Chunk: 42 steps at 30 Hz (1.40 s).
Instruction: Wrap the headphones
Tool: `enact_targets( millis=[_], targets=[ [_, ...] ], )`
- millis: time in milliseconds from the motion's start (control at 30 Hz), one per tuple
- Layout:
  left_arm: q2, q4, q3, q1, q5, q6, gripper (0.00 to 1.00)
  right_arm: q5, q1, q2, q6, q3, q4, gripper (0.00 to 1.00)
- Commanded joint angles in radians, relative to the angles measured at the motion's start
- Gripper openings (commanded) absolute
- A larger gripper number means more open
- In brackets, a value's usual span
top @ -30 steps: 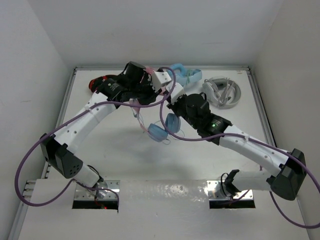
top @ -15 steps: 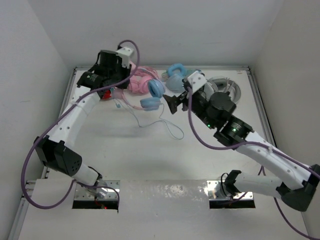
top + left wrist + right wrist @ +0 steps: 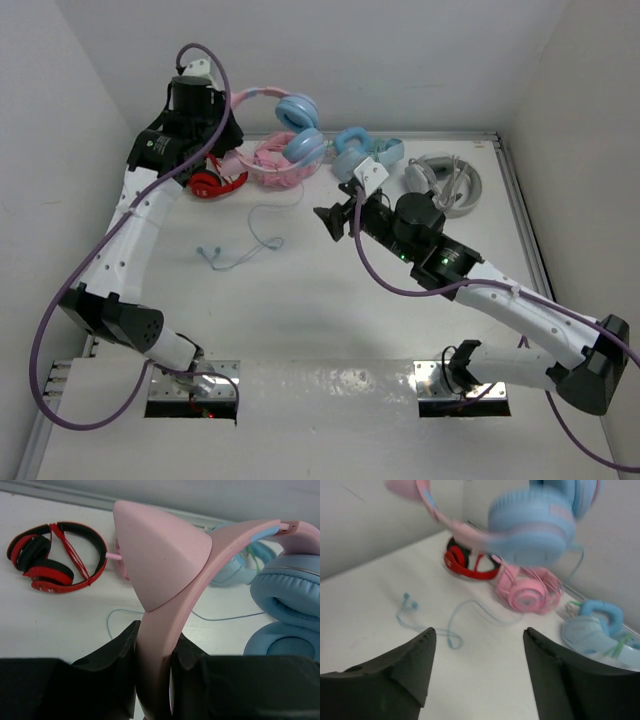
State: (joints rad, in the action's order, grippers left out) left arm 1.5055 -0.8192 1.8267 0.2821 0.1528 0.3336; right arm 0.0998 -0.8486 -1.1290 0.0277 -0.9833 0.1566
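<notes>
The headphones (image 3: 298, 122) hang in the air at the back left, light blue earcups (image 3: 290, 600) down and to the right. My left gripper (image 3: 154, 635) is shut on their pink headband (image 3: 160, 605), high above the table (image 3: 218, 112). Their thin light blue cable (image 3: 245, 258) trails down and lies in loose loops on the table (image 3: 450, 625). My right gripper (image 3: 477, 632) is open and holds nothing; it hovers over mid-table (image 3: 335, 218), to the right of the cable and below the blurred earcups (image 3: 535, 525).
Along the back wall lie red headphones (image 3: 215, 183), an all-pink pair (image 3: 275, 165), an all light-blue pair (image 3: 365, 150) and a grey pair (image 3: 445, 185). Walls close in at the back and both sides.
My left arm has carried the headphones up and back to the left. My right gripper has opened and let go; the cable has dropped onto the table.
</notes>
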Motion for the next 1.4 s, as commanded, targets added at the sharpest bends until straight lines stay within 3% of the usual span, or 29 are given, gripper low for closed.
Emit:
enact_targets(
  millis=[0, 100, 267, 400, 567, 767, 867, 967, 1000, 1133, 1233, 1367],
  targets=[
    [-0.038, 0.075, 0.097, -0.015, -0.084, 0.056, 0.00, 0.104, 0.002, 0.043, 0.000, 0.060, 0.115, 0.72],
    [-0.034, 0.065, 0.150, -0.015, -0.117, -0.004, 0.00, 0.084, 0.038, 0.077, 0.000, 0.145, 0.142, 0.86],
    [-0.018, 0.048, 0.279, -0.015, -0.206, -0.044, 0.00, 0.046, 0.074, 0.054, 0.043, 0.210, 0.194, 0.98],
    [-0.008, 0.055, 0.351, -0.015, -0.333, -0.022, 0.00, 0.066, 0.088, -0.034, 0.098, 0.245, 0.360, 0.99],
    [-0.008, 0.080, 0.342, -0.020, -0.397, 0.028, 0.00, 0.109, 0.132, -0.211, 0.225, 0.195, 0.553, 0.99],
    [-0.016, 0.086, 0.348, -0.032, -0.406, 0.054, 0.00, 0.263, 0.141, -0.472, 0.222, 0.042, 0.502, 0.95],
    [-0.014, 0.088, 0.348, -0.049, -0.435, 0.071, 0.00, 0.326, 0.143, -0.567, 0.262, -0.001, 0.457, 0.83],
    [-0.011, 0.091, 0.336, -0.087, -0.476, 0.096, 0.00, 0.334, 0.141, -0.614, 0.314, 0.034, 0.422, 0.54],
    [-0.010, 0.095, 0.327, -0.104, -0.498, 0.107, 0.00, 0.325, 0.141, -0.615, 0.327, 0.050, 0.419, 0.36],
    [-0.004, 0.169, 0.228, -0.240, -0.624, 0.223, 0.00, 0.259, 0.132, -0.545, 0.400, 0.124, 0.356, 0.03],
    [0.010, 0.190, 0.155, -0.265, -0.642, 0.264, 0.00, 0.244, 0.079, -0.511, 0.374, 0.078, 0.203, 0.00],
    [0.024, 0.213, 0.065, -0.274, -0.595, 0.314, 0.00, 0.210, -0.052, -0.548, 0.279, -0.162, -0.072, 0.00]
  ],
)
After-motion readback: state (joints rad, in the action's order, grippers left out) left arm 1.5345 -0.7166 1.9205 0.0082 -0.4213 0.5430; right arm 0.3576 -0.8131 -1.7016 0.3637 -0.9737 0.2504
